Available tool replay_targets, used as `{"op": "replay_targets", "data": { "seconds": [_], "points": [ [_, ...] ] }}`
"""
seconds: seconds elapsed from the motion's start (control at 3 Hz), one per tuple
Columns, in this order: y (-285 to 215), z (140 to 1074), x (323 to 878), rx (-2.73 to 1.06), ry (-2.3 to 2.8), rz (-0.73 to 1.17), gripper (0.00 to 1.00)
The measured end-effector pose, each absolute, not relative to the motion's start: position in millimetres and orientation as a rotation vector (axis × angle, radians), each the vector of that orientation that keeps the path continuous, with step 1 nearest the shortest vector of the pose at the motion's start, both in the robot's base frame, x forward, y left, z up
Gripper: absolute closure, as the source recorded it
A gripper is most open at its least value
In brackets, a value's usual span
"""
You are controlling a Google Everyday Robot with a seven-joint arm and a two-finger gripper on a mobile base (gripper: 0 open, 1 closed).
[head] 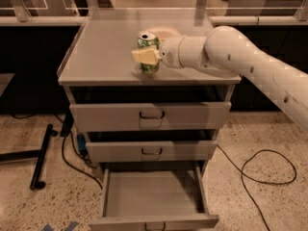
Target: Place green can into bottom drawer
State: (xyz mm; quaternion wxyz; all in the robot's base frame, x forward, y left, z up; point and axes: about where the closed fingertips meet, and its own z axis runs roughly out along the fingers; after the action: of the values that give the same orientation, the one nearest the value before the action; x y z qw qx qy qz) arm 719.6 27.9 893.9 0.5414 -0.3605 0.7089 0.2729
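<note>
The gripper is sitting over the counter, close to the front edge and a little right of its middle. It is clamping the green can, with one pale finger crossing the can's front and the other hidden behind it. The white arm is reaching in from the right, crossing the counter's right edge. Bare grey top is running from the can out to the left edge and the back-left corner. Just behind the can, toward the back edge, a white bowl is sitting.

The can is looking upright, green with pale markings, its silver top showing, its base at or just above the surface.

Below the front edge, the top drawer and middle drawer are sitting nearly closed, while the bottom drawer is standing pulled well out, its tray facing up. A dark cable is looping over the speckled floor at right.
</note>
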Motion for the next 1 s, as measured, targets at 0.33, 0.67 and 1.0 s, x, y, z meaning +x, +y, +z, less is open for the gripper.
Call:
{"op": "replay_targets", "data": {
  "seconds": [0.33,0.67,1.0],
  "points": [
    [0.9,913.7,669.3,-0.877,1.642,0.643,1.0],
    [-18.8,923.3,607.0,-0.952,1.601,0.666,1.0],
    [-30.6,897.7,558.0,-1.074,1.634,0.702,1.0]
  ]
}}
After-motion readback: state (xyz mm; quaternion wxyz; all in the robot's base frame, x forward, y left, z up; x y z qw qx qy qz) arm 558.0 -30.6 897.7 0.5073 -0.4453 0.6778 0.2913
